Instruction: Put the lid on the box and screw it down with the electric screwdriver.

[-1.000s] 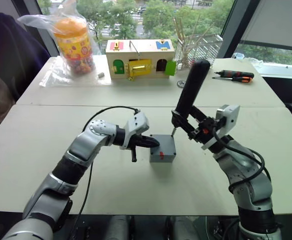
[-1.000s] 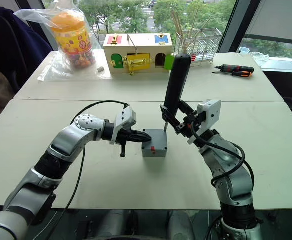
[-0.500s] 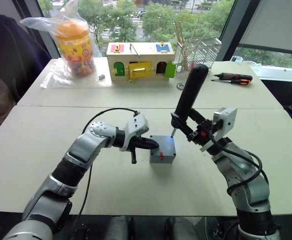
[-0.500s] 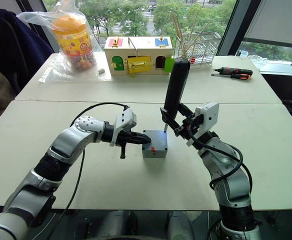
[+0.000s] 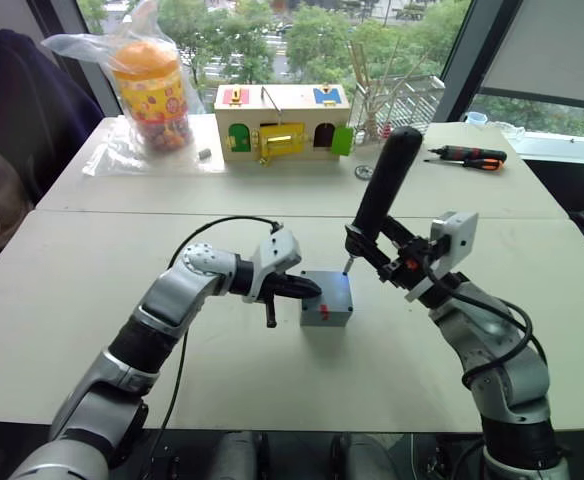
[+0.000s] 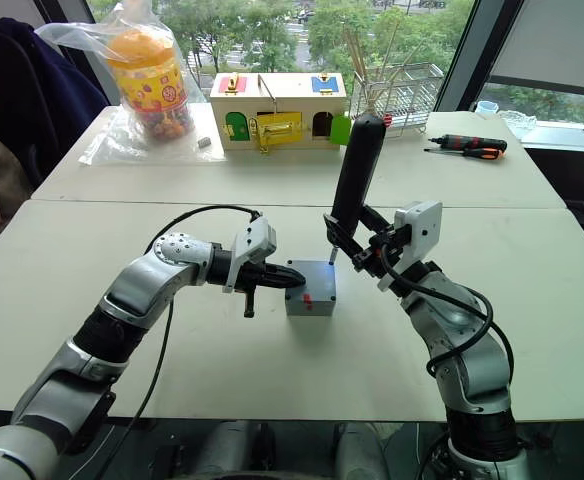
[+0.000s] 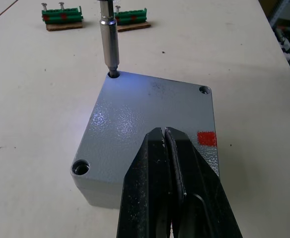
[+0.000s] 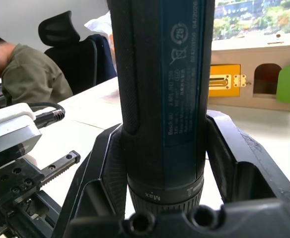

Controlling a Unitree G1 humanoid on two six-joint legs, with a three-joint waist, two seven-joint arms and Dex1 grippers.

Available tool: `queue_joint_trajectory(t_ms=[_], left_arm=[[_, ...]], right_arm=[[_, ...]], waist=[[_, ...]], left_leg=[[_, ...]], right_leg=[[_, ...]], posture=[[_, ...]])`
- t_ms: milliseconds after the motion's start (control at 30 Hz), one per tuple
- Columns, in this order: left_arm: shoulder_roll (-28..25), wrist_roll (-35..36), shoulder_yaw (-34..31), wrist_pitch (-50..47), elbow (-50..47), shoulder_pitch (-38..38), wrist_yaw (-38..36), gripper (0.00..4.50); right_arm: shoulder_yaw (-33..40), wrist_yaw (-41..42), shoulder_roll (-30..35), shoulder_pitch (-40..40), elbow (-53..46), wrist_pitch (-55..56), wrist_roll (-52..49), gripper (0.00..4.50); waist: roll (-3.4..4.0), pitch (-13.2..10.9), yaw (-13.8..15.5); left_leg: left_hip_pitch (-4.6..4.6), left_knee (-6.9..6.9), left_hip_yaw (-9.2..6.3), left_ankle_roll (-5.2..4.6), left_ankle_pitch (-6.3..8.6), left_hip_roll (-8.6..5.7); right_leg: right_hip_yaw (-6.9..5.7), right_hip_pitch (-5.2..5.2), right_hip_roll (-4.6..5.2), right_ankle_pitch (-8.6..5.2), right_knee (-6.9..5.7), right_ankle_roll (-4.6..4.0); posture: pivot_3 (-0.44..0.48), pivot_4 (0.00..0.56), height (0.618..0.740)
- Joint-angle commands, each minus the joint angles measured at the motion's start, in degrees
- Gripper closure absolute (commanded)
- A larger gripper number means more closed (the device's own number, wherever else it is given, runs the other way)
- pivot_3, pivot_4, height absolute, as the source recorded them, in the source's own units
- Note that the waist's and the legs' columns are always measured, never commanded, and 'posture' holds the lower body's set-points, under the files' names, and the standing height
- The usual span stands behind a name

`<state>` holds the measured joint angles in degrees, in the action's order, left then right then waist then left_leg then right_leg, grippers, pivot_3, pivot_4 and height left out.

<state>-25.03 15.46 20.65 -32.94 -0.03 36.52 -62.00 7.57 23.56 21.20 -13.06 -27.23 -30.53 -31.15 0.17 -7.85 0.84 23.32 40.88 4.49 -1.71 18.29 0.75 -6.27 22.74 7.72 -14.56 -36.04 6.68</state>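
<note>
The lid [image 7: 150,119] sits on the box [image 5: 326,310] mid-table. The left hand [image 7: 167,144], fingers together, presses its top. The right hand [image 6: 357,250] is clamped on the screwdriver [image 5: 380,190], bit in a corner hole. If the tool tilts, the bit may slip out and shift the lid.

The electric screwdriver [image 8: 162,99] collar reads "Max".
</note>
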Motion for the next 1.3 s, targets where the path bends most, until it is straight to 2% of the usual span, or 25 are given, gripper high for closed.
queue_joint_trajectory(t_ms=[33, 133, 200, 267, 333, 433, 500, 567, 633, 767, 800, 933, 1133, 1300], left_arm=[[-0.1, -1.1, 0.8, 0.1, 1.5, 0.1, -0.2, 4.5], [0.0, -1.0, 0.5, 0.3, 1.7, 0.2, -0.4, 4.5], [0.5, 0.1, -0.6, 0.1, 1.4, 0.2, -0.1, 4.5], [1.5, 2.1, -2.7, -1.3, 0.9, 0.4, 0.4, 4.5], [4.1, 3.0, -6.3, -2.1, 0.8, 1.0, 5.4, 4.5], [7.9, 1.7, -10.6, 1.2, 0.3, 1.7, 13.7, 4.5], [7.5, 2.9, -10.9, -0.6, -1.0, 2.3, 12.7, 4.5], [3.8, 8.4, -10.6, -5.0, -5.1, 2.5, 5.0, 4.5], [1.0, 11.7, -10.1, -7.5, -8.0, 2.5, 0.5, 4.5], [-7.9, 6.8, -4.0, -4.9, -14.0, 1.2, -4.0, 4.5], [-9.0, 9.0, -4.5, -5.4, -16.5, 0.2, -5.6, 4.5], [-9.0, 11.5, -5.4, -6.9, -20.7, -1.4, -4.3, 4.5], [-8.3, 12.6, -5.9, -9.4, -23.9, -3.7, -0.1, 4.5], [-9.0, 13.0, -5.8, -10.7, -25.7, -4.8, 1.6, 4.5]], right_arm=[[12.3, -5.5, 4.1, -8.1, -4.2, -6.7, -12.7, 2.66], [20.2, -10.1, 9.2, -15.5, -3.1, -12.6, -26.1, 2.66], [24.3, -16.7, 13.2, -22.0, 0.8, -16.9, -34.4, 2.66], [26.3, -24.2, 16.8, -27.2, 5.5, -20.8, -39.1, 2.66], [26.2, -25.1, 21.9, -28.7, 10.0, -26.3, -43.6, 2.66], [24.5, -21.7, 29.9, -26.7, 14.0, -30.7, -40.6, 2.66], [23.0, -18.0, 34.5, -24.3, 16.6, -31.3, -36.6, 2.66], [20.8, -12.6, 40.0, -20.5, 20.4, -33.6, -32.8, 2.66], [19.4, -8.7, 43.4, -18.3, 23.2, -36.1, -31.4, 2.66], [13.8, 1.0, 51.9, -11.2, 29.5, -46.6, -29.2, 2.66], [11.2, 4.2, 53.8, -9.2, 31.8, -48.1, -27.9, 2.66], [3.9, 9.8, 54.0, -9.6, 41.9, -51.2, -22.5, 2.66], [-2.0, 13.9, 51.4, -16.1, 49.3, -53.8, -16.6, 2.66], [-7.4, 17.9, 50.4, -18.8, 51.7, -51.3, -10.4, 2.66]], waist=[[0.26, -0.2, 0.1], [0.55, -0.5, 0.0], [0.63, -0.6, -0.2], [0.67, -0.6, -0.3], [0.64, -0.6, 0.1], [0.45, -0.8, 0.0], [0.45, -0.9, -0.1], [0.51, -0.9, -0.1], [0.55, -0.9, -0.1], [0.63, -1.0, 0.0], [0.65, -1.0, -0.1], [0.66, -1.1, -0.1], [0.96, -1.3, -0.3], [0.92, -1.3, 0.1]], left_leg=[[0.09, 0.06, 0.0, -0.01, 0.0, -0.02], [0.2, 0.09, 0.04, -0.09, 0.05, -0.11], [0.2, 0.04, 0.07, -0.11, 0.06, -0.11], [0.2, 0.04, 0.14, -0.11, 0.06, -0.09], [0.19, 0.05, 0.17, -0.11, 0.06, -0.05], [0.28, 0.06, 0.2, -0.2, 0.11, -0.06], [0.31, 0.07, 0.32, -0.3, 0.16, -0.1], [0.48, 0.08, 0.43, -0.32, 0.16, -0.15], [0.74, 0.09, 0.44, -0.31, 0.15, -0.13], [0.76, 0.1, 0.4, -0.29, 0.14, -0.11], [0.77, 0.14, 0.39, -0.28, 0.14, -0.09], [0.75, 0.31, 0.42, -0.28, 0.14, -0.08], [0.75, 0.24, 0.47, -0.25, 0.12, -0.07], [0.8, 0.24, 0.4, -0.2, 0.09, -0.06]], right_leg=[[0.0, 0.08, 0.03, 0.0, 0.0, 0.0], [0.0, 0.18, 0.15, 0.01, -0.01, 0.01], [0.0, 0.2, 0.15, 0.01, -0.01, 0.01], [0.0, 0.25, 0.18, 0.01, 0.0, 0.01], [0.01, 0.3, 0.19, 0.01, -0.01, 0.01], [0.02, 0.3, 0.21, 0.02, 0.05, 0.01], [0.08, 0.35, 0.29, 0.03, 0.03, 0.03], [0.13, 0.57, 0.32, 0.04, -0.03, 0.05], [0.13, 0.82, 0.27, 0.04, -0.07, 0.05], [0.1, 0.82, 0.2, 0.04, -0.02, 0.05], [0.09, 0.83, 0.19, 0.04, 0.03, 0.05], [0.17, 0.81, 0.23, 0.04, 0.03, 0.04], [0.24, 0.92, 0.17, 0.04, 0.0, 0.05], [0.23, 0.92, 0.1, 0.04, 0.0, 0.05]], posture=[[0.0, 0.15, 0.706], [0.0, 0.15, 0.706], [0.0, 0.15, 0.706], [0.0, 0.15, 0.706], [0.0, 0.15, 0.706], [0.0, 0.15, 0.706], [0.0, 0.15, 0.706], [0.0, 0.15, 0.706], [0.0, 0.15, 0.706], [0.0, 0.15, 0.706], [0.0, 0.15, 0.706], [0.0, 0.15, 0.706], [0.0, 0.15, 0.706], [0.0, 0.15, 0.706]])
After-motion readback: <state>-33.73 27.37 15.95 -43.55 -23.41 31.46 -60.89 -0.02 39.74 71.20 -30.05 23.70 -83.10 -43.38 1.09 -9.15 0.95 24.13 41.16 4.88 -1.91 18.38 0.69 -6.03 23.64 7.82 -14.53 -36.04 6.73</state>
